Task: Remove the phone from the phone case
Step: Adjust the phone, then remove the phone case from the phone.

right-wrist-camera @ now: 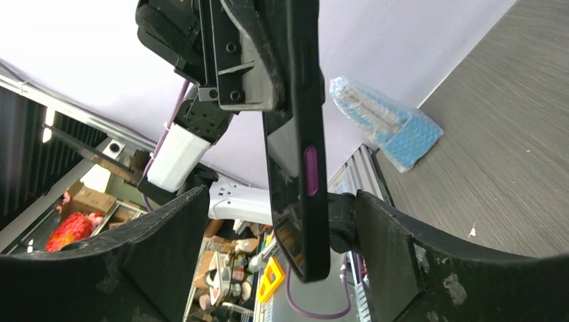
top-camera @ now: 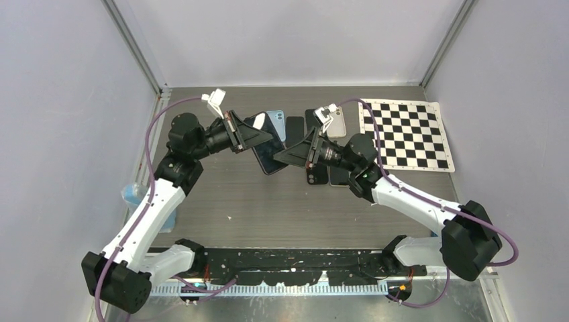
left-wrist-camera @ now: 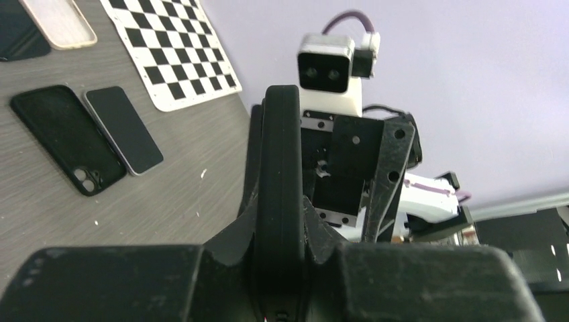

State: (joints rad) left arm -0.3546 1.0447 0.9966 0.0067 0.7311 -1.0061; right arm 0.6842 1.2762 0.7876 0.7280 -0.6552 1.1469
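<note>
Phone (right-wrist-camera: 284, 144), in its black case (right-wrist-camera: 312, 114), is held clear of the table (top-camera: 221, 194), above its middle and between the two arms. Each wrist camera sees it edge-on. A purple side button (right-wrist-camera: 311, 171) shows through the case's edge.

Left gripper (top-camera: 265, 139): closed tight on the cased phone, one finger pressed to each broad face, gripping it at one end.

Right gripper (top-camera: 282, 156): jaws spread wide and holding nothing, with the phone's free end lying between its fingers. The right wrist view shows a clear gap between the phone's glass face and the finger on that side. Whether the other finger touches the case cannot be told.

Behind the grippers, several more phones and cases lie flat on the table. Among them, a loose phone (left-wrist-camera: 124, 127) lies face up just beside an empty case (left-wrist-camera: 67, 137) that is black. Both are near the checkerboard (left-wrist-camera: 174, 47), with a beige case (left-wrist-camera: 60, 23) farther off.

A blue pack (right-wrist-camera: 382, 117) lies at the table's left edge, against the wall.
</note>
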